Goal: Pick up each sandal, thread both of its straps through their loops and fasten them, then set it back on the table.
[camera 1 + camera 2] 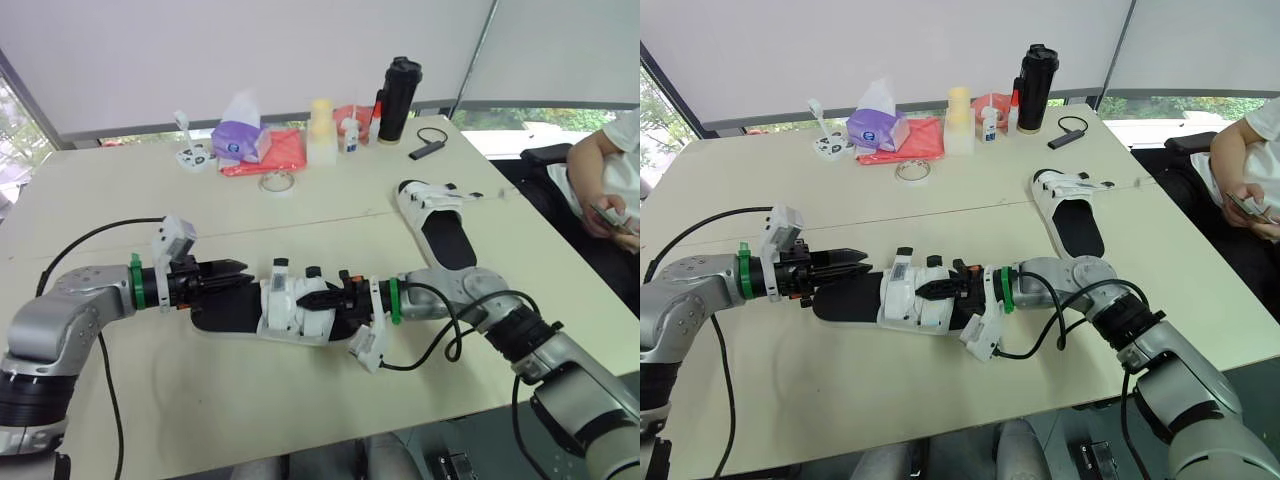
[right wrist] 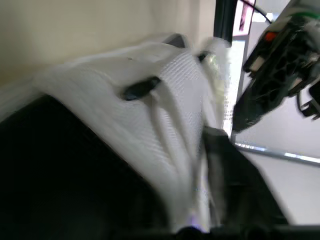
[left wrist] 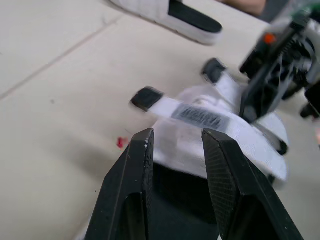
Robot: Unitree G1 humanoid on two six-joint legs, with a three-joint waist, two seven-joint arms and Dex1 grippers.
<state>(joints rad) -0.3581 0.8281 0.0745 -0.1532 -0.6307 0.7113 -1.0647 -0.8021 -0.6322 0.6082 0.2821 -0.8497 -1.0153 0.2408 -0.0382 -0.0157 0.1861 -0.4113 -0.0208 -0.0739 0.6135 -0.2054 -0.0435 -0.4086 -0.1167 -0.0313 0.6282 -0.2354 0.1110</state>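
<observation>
Nearest us, low in the centre of the frame, the first sandal (image 1: 275, 305) lies on the tabletop (image 1: 200, 400) between our two hands. Our left hand (image 1: 240, 270) hovers over its heel end with a narrow gap between its fingers (image 3: 132, 190), holding nothing. Our right hand (image 1: 310, 298) presses in among the white straps, and we cannot tell whether it grips one. A labelled strap (image 3: 200, 117) lies with its black tip free, so we judge neither strap fastened yet. The second sandal (image 1: 445, 235) rests toward the upper right, seemingly untouched, its straps looking loose too.
</observation>
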